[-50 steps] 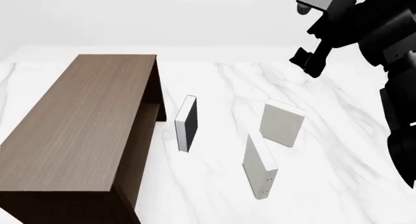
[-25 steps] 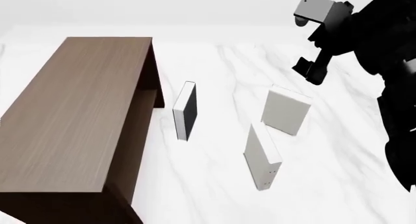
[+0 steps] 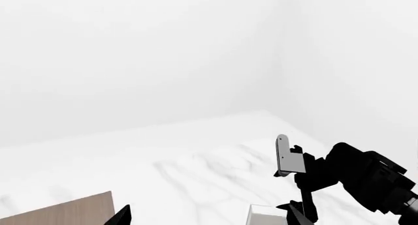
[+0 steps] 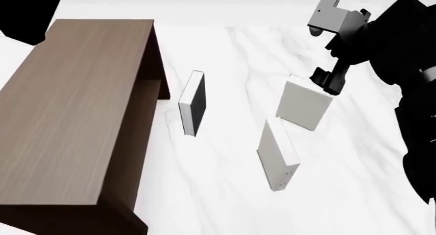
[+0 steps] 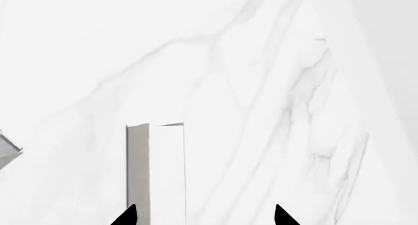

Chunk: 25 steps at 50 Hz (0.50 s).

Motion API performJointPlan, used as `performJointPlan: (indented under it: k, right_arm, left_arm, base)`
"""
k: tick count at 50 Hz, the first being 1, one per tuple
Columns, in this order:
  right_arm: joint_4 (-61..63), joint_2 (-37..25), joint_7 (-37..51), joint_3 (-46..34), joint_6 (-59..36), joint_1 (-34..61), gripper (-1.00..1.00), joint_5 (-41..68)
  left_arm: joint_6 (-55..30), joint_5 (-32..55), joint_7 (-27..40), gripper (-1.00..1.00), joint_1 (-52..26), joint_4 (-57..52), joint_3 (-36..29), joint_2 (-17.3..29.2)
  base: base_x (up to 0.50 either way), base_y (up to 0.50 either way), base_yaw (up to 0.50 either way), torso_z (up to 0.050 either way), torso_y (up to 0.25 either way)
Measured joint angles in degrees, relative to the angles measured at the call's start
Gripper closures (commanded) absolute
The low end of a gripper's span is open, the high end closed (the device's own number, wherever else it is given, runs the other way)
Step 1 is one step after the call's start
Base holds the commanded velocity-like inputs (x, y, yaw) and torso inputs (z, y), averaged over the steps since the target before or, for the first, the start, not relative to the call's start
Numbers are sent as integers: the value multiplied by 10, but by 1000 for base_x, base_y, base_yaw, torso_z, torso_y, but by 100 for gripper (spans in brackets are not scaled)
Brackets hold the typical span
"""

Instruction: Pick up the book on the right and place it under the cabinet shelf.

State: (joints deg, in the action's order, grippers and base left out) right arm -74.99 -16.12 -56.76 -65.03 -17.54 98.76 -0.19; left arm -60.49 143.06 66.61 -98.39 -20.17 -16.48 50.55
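**Right arm closing on the right-hand book, no grasp yet**

Change over the last second: the right gripper (image 4: 325, 81) has dropped from well above the far table toward the plain off-white book (image 4: 304, 108). In the head view its dark fingertips now overlap the book's far top corner; whether they're touching or just above, can't tell. Head camera has also shifted: the cabinet (image 4: 75, 112) and the books sit further up the frame, and a dark shape now shows in the far-left corner, probably the left arm.

Right wrist view agrees: the book (image 5: 156, 171) stands on edge directly ahead, two dark fingertips (image 5: 127, 216) spread wider than the book's thickness, one lined up with the book's grey side, the other well off to the other side. So jaws wide open, holding nothing. My read: still the approach step, needs centring over the book before closing.

Left gripper (image 3: 202, 217): only two dark tips show at the edge of its own wrist view, set wide apart, nothing between them. Parked high, looking across at the right arm.

Count:
- books: 3, all standing on edge on the marble table (image 4: 225, 194) – target far right, pale book with small dots (image 4: 276, 156) just nearer, black-faced book (image 4: 193, 103) left of both, beside the cabinet
- cabinets: 1, dark wood, left; cabinet shelf (image 4: 151, 87) visible inside its open side, space under it faces the books
- arms: 2

Target is well apart from the cabinet; the whole carry is still to do
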Motion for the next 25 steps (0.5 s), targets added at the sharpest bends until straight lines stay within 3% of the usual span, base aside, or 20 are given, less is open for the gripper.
performJointPlan:
  k: [25]
  right_arm:
    - [0, 1, -2, -5, -4, -9, -100, 1]
  left_arm:
    - [-7, -4, -6, -100, -18, 9, -14, 2]
  base:
    - [0, 0, 0, 0, -106]
